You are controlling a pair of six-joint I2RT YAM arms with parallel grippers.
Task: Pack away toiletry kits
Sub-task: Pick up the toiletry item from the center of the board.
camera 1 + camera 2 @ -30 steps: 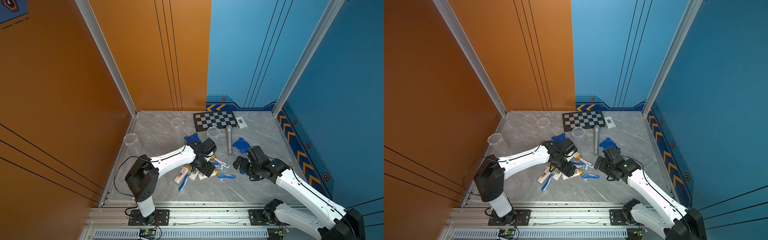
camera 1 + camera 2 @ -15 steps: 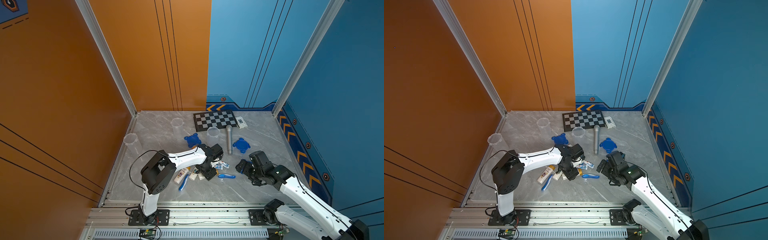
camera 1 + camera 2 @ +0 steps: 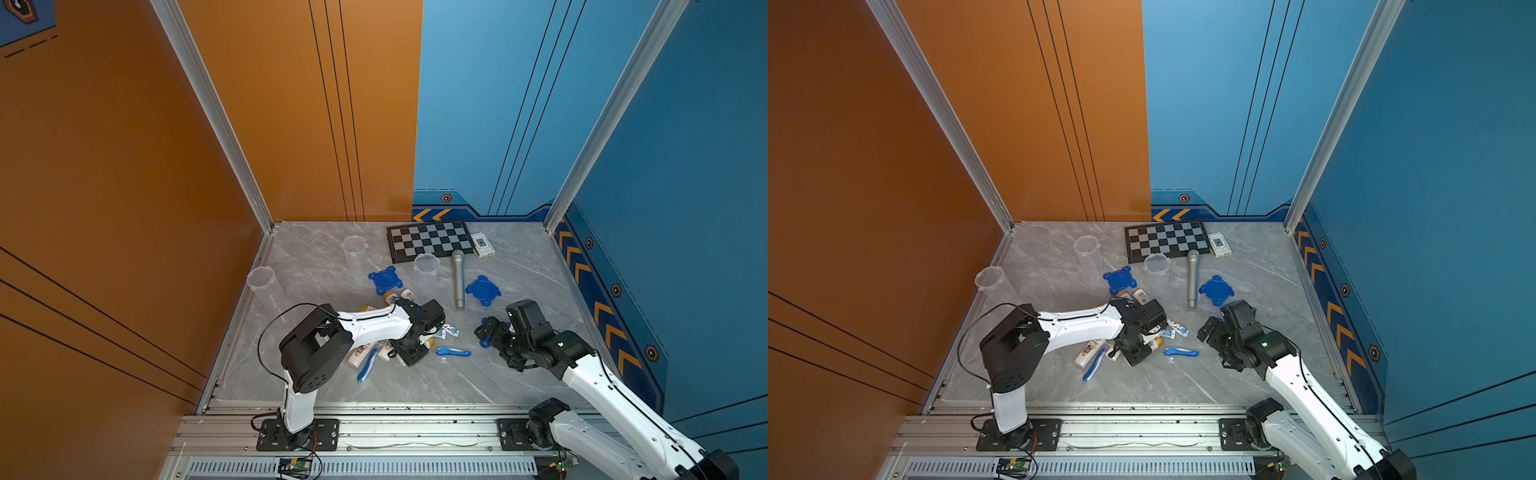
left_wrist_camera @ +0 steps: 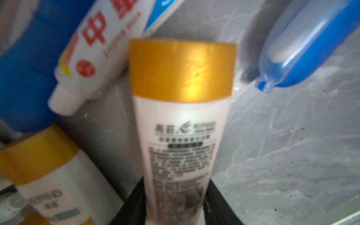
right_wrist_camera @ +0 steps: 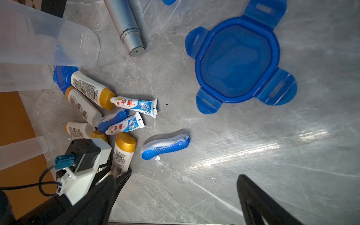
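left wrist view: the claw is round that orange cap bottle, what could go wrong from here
1. The left claw grips the bottle only near its tail end, far from the orange cap, so the bottle may pivot or slip when lifted.
2. A toothpaste tube lies right by the cap and could get dragged along.
3. A second bottle lies close beside the claw and may get nudged.

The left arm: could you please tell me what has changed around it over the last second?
The left gripper moved down and its jaws narrowed onto a white bottle, fingers now against both sides; it is not lifted yet. The right gripper stayed open and empty. Cups, lids and microphone did not move.
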